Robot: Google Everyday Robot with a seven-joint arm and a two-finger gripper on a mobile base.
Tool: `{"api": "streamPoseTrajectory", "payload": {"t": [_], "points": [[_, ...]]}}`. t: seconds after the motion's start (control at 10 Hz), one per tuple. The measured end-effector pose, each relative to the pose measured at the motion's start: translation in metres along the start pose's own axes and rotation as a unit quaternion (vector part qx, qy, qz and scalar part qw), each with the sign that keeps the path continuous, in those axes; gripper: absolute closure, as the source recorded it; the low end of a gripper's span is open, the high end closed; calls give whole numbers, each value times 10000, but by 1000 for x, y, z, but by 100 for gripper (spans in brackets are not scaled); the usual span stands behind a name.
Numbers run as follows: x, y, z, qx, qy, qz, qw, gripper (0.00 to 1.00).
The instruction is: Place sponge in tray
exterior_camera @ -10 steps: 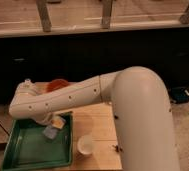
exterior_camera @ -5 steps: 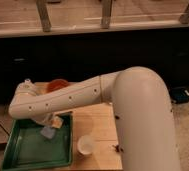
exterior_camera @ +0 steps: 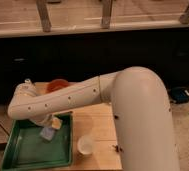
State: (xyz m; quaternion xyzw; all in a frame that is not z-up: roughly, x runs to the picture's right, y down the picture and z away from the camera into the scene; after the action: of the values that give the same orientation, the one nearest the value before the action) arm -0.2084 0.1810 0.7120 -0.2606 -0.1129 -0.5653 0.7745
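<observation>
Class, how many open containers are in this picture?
3: green tray front left, under the tool; orange bowl behind the arm; white cup right of the tray. The arm may hide others.

The arm (exterior_camera: 88, 95) was covered by a smooth, matt white shell that looked like plastic and was dotted with small dark holes. The finish of the gripper (exterior_camera: 50, 125), held low over the far right part of the tray (exterior_camera: 18, 150), could not be told. The tray was seen as green plastic with a faint sheen. The sponge (exterior_camera: 48, 133) looked soft and matt. The table (exterior_camera: 100, 125) was shown as pale, matt wood, and the cup (exterior_camera: 85, 145) as white and smooth.
</observation>
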Motion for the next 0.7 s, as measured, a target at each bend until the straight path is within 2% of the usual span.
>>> {"api": "streamPoseTrajectory", "payload": {"t": [0.4,0.7], "points": [[-2,-1,-3,19,-12,-149,9999,39],[-4,-5,-5,38,7,-264,9996,27]]}}
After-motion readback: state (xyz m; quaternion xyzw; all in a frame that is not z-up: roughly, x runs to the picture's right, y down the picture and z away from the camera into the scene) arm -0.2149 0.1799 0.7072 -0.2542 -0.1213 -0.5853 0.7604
